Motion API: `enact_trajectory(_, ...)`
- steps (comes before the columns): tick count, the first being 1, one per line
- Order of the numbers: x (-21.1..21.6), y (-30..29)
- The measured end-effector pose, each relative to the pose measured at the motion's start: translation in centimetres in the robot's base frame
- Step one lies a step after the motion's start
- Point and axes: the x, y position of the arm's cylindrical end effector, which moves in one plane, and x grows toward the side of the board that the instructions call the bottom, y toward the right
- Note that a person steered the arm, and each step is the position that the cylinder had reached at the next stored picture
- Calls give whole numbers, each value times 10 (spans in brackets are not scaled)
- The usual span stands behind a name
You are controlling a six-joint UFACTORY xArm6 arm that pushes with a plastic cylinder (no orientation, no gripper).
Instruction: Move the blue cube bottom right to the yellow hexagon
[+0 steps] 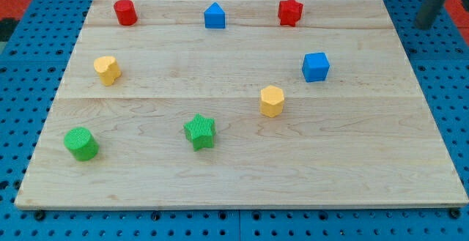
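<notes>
Wooden board [242, 182] on blue pegboard [22, 50]; blue cube [316, 67] up-right of yellow hexagon [272, 100]; my tip [423, 24] off-board at top right, bare, touching nothing.

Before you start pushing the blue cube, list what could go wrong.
1. My tip sits off the board at the view's top right, far from the blue cube; a poor approach angle could send it sideways.
2. The cube's path to the lower right of the yellow hexagon passes close to it, so I might nudge the hexagon.
3. Overshooting could carry the cube toward the green star.
</notes>
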Motion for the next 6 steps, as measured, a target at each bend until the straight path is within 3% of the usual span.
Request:
enact_trajectory(1, 20, -7)
enact_trajectory(2, 25, -51)
enact_trajectory(3, 27, -161)
enact_trajectory(4, 45, -232)
enact_trajectory(5, 76, -173)
enact_trajectory(6, 105, -154)
